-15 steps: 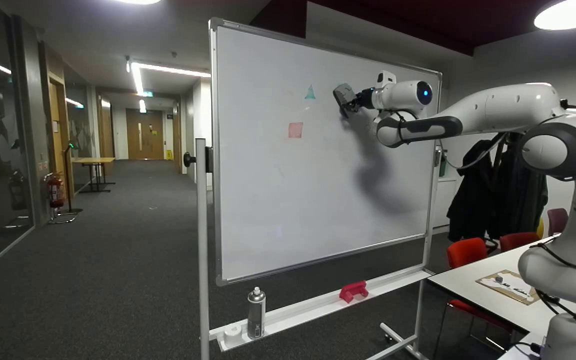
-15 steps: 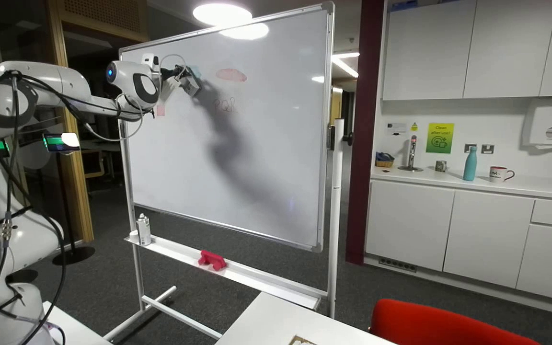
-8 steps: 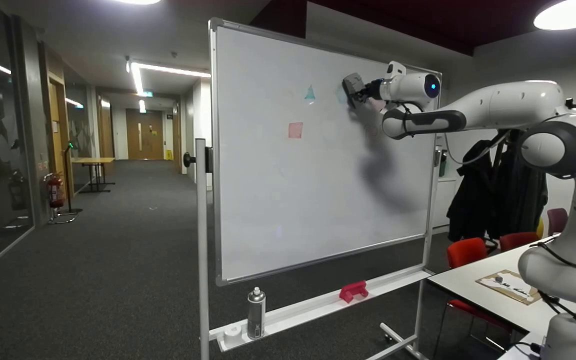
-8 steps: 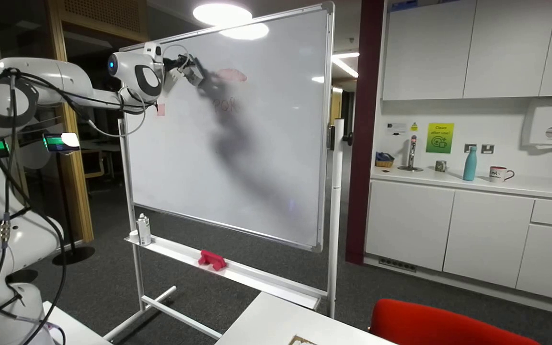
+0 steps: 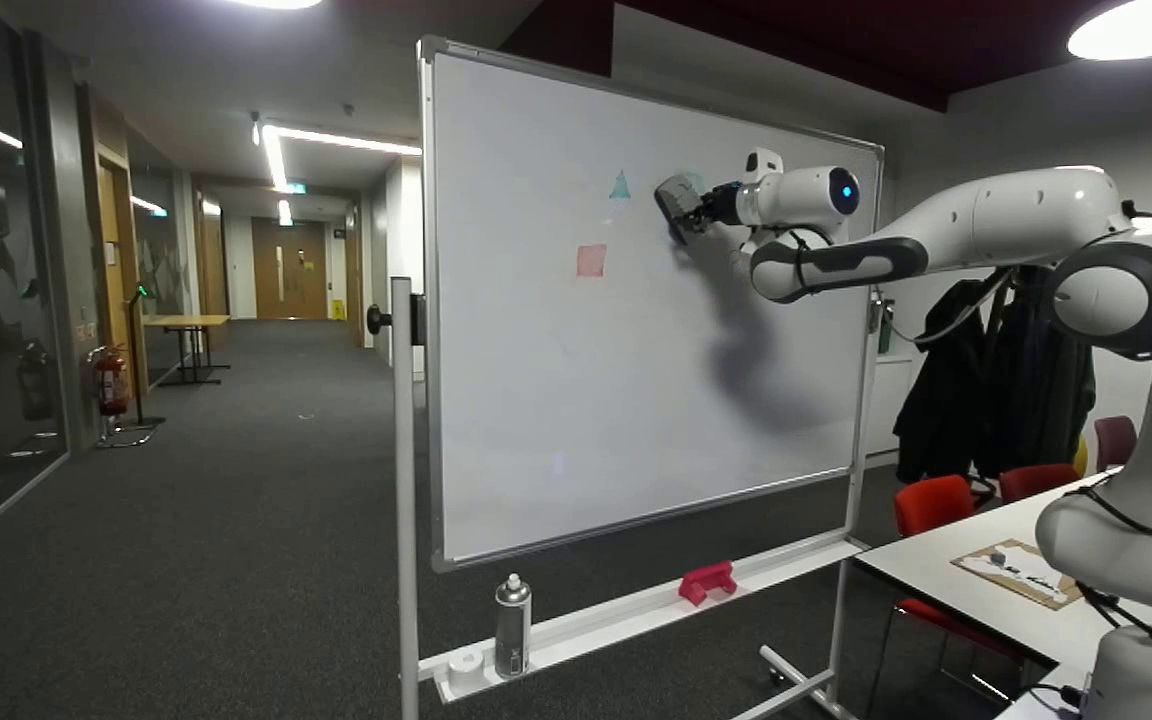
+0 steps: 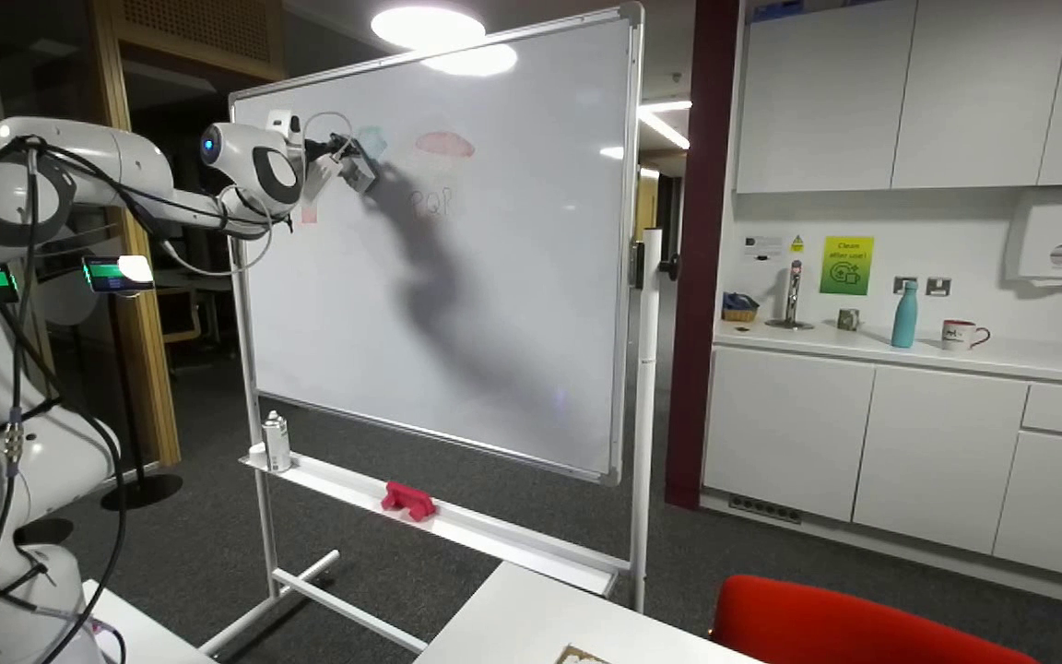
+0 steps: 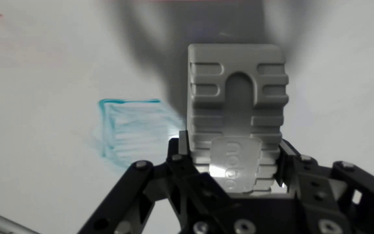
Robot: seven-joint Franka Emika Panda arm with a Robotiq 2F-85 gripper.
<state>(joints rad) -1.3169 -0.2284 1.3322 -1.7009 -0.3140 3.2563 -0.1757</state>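
My gripper (image 7: 234, 149) is shut on a grey ribbed board eraser (image 7: 237, 94), with a finger on each side of it. The eraser also shows in both exterior views (image 5: 678, 198) (image 6: 360, 173), tilted, at the upper part of the whiteboard (image 5: 576, 400). I cannot tell whether its face touches the board. A smeared teal patch (image 7: 135, 130) lies beside the eraser in the wrist view; it also shows in an exterior view (image 6: 371, 140). Red letters (image 6: 431, 202), a filled red oval (image 6: 445, 144), a red square (image 5: 590, 260) and a teal triangle (image 5: 620, 185) are on the board.
A ledge (image 5: 626, 622) below the board bears a spray can (image 5: 513, 628), a white roll (image 5: 465, 667) and a red holder (image 5: 707, 582). White tables (image 6: 531, 618) and red chairs (image 6: 844, 627) stand nearby. A cable loops at the wrist.
The arm first moved up and away from the teal triangle, then back down past its earlier spot, nearer the triangle. The eraser stayed in the gripper. The teal patch shows more now.
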